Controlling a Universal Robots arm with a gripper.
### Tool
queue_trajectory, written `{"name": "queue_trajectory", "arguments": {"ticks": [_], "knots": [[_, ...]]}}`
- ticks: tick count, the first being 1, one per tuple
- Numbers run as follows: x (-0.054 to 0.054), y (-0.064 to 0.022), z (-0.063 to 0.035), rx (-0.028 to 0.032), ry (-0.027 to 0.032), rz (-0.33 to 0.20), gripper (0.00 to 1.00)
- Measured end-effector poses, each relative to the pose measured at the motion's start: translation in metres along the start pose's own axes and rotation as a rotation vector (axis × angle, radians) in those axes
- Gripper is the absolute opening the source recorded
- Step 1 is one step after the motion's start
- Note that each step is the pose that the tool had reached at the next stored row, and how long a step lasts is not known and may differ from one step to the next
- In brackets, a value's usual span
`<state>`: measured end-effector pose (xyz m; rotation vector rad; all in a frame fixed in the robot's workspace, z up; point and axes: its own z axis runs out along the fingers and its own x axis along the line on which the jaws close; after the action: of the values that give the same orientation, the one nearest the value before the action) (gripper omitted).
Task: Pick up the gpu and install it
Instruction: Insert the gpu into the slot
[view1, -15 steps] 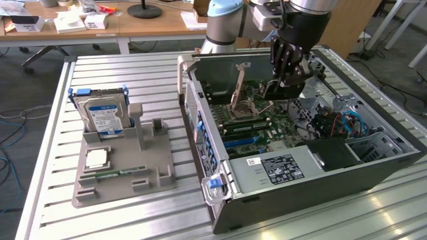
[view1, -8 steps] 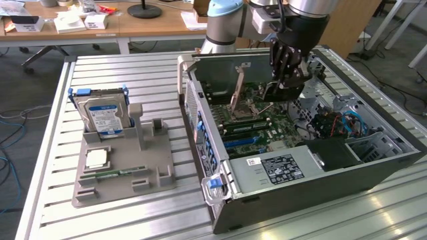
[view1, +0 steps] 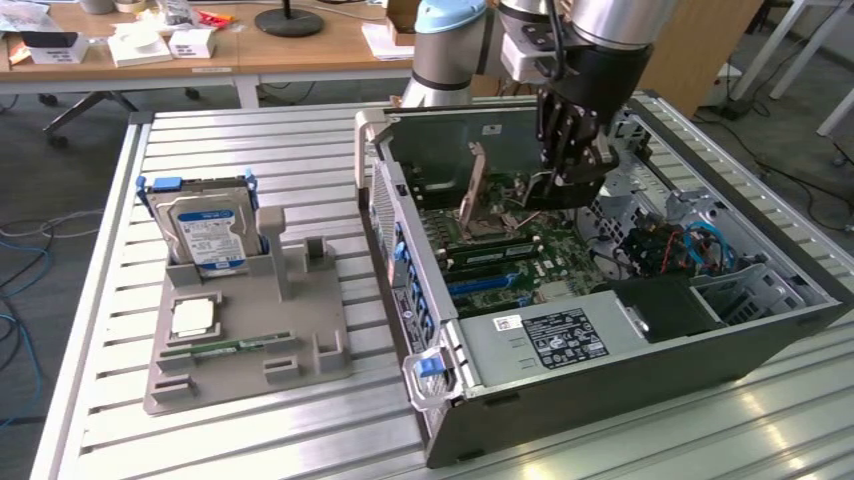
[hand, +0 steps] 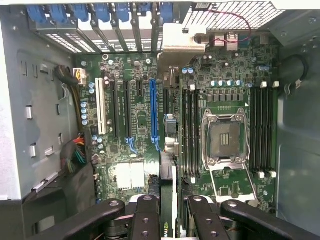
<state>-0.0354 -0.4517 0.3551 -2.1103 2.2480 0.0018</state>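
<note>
My gripper (view1: 577, 172) hangs inside the open computer case (view1: 747, 330), above the green motherboard (view1: 514, 255). It is shut on the gpu (hand: 168, 165), a thin dark card seen edge-on between the black fingers (hand: 145, 215) in the wrist view, with its grey metal bracket (hand: 182, 40) toward the case's rear slots. The card hangs just beside the long blue expansion slot (hand: 152, 110), between that slot and the memory slots, clear of the board. In the exterior view the gpu (view1: 558, 193) shows as a dark piece under the fingers.
The open processor socket (hand: 225, 137) with its raised lid (view1: 470, 190) lies close to the gripper. On the exterior view's left, a grey fixture (view1: 287, 350) holds a hard drive (view1: 207, 235), a silver chip (view1: 195, 318) and a green memory stick (view1: 234, 347). Desks stand behind.
</note>
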Motion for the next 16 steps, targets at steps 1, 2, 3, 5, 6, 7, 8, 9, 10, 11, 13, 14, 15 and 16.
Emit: {"name": "queue_trajectory", "arguments": {"ticks": [1, 2, 3, 5, 6, 7, 8, 9, 10, 11, 13, 14, 15, 16], "knots": [[0.0, 0.0001, 0.0014, 0.0, 0.0001, 0.0, 0.26], [0.0, 0.0001, 0.0029, 0.0, 0.0, 0.0, 0.26], [0.0, 0.0002, 0.0043, 0.0, 0.0, 0.0, 0.26], [0.0, 0.0003, 0.0075, 0.0001, -0.0001, 0.0, 0.26], [0.0, 0.0003, 0.009, 0.0, -0.0001, 0.0, 0.26], [0.0, 0.0004, 0.0106, 0.0, 0.0, 0.0, 0.26], [0.001, 0.0005, 0.0122, 0.0, 0.0, 0.0, 0.26], [0.001, 0.0005, 0.0138, 0.0, -0.0002, 0.0, 0.26], [0.001, 0.0006, 0.0152, 0.0001, -0.0001, 0.0, 0.26], [0.001, 0.0006, 0.0166, 0.0, -0.0001, 0.0, 0.26], [0.001, 0.0007, 0.0192, 0.0, -0.0001, 0.0, 0.26], [0.001, 0.0008, 0.0205, 0.0, 0.0, 0.0, 0.26], [0.001, 0.0008, 0.0216, 0.0, 0.0, 0.0, 0.26], [0.001, 0.0009, 0.0227, 0.0, 0.0, 0.0, 0.26]]}}
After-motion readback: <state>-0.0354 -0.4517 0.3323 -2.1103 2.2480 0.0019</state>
